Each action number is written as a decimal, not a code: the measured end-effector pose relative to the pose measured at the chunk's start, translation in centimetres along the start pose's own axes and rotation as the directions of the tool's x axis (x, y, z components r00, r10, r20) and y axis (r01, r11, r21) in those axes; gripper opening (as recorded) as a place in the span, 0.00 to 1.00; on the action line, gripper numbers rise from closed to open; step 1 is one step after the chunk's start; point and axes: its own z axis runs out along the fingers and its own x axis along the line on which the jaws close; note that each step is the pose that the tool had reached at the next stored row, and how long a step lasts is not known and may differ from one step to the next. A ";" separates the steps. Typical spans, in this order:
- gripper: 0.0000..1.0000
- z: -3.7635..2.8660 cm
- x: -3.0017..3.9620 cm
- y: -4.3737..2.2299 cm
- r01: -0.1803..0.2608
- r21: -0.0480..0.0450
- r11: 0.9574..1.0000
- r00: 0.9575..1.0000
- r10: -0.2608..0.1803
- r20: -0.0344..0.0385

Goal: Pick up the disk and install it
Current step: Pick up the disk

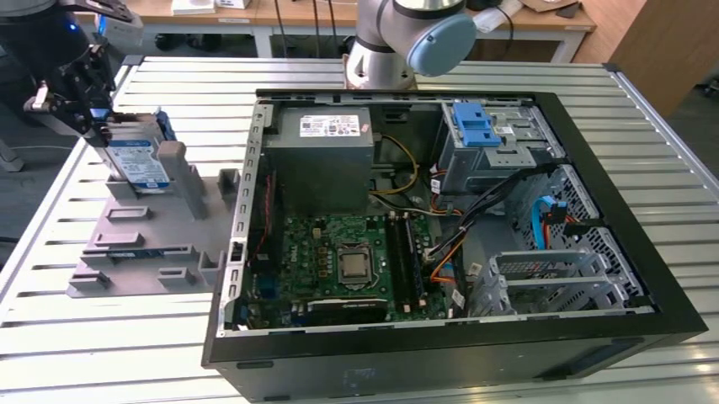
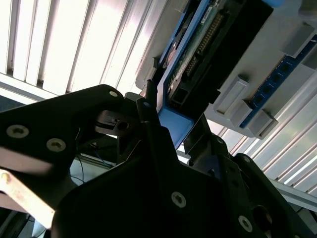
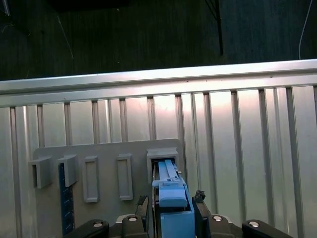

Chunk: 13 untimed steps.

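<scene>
Exterior view first: the disk (image 1: 137,160) is seen standing on edge, label outward, at about ten o'clock from the open computer case (image 1: 450,349) and well apart from it. Its lower edge is down at a slot of the grey holder (image 1: 146,244). Whether that edge is seated in the slot or just raised from it cannot be told.

In the first wrist view the disk's (image 3: 171,198) blue carrier is seen end-on, running from the slot up between the black fingers (image 3: 200,204). The gripper (image 3: 172,210) is judged to be clenched on the disk, since a finger lies against each side of the carrier with no gap visible. The same grasp is shown in the second wrist view, where the circuit-board side of the disk (image 2: 195,49) is flanked by the gripper's black frame. In the exterior view the gripper (image 1: 96,126) is found at the disk's upper end, toward ten o'clock from its middle.

The step in hand is judged to be the pick-up, with the install not yet done. To do it well, the pull is best taken straight along the slot's walls (any tilt would be expected to bind the carrier against them). The hold should sit square across the carrier, not on the bare board. The holder's neighbouring posts, close by at three o'clock of the disk, should be cleared before any sideways travel. Whether the holder is fastened to the slatted table (image 1: 67,337) cannot be told, so a jammed disk might drag it.
</scene>
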 end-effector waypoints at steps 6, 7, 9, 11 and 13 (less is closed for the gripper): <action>0.39 0.09 0.00 0.00 0.000 0.000 1.000 1.000 0.000 0.000; 0.39 0.09 0.00 0.00 0.000 0.000 1.000 1.000 0.000 0.000; 0.38 0.10 0.00 0.00 0.000 0.000 1.000 1.000 0.000 0.000; 0.37 0.10 0.00 0.00 0.000 0.000 1.000 1.000 0.000 0.000; 0.37 0.10 0.00 0.00 0.000 0.000 1.000 1.000 0.000 0.000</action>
